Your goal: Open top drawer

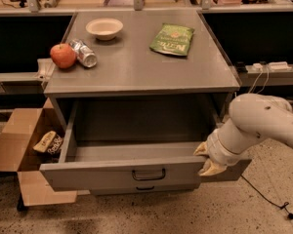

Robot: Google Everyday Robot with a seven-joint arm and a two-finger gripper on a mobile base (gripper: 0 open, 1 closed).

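You are seeing the top drawer (88, 175) sitting well out from under the table (136, 67), its box lying open. Your claw (205, 160) is pinching the front panel's right end, so I'd judge little is remaining beyond letting go.

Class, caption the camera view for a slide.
Top drawer open, tool at its front panel's right end; apple, can, bowl above.

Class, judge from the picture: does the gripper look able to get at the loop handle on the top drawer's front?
Probably yes. The gripper sits at the right end of the top drawer, and its loop handle is uncovered, with nothing between them.
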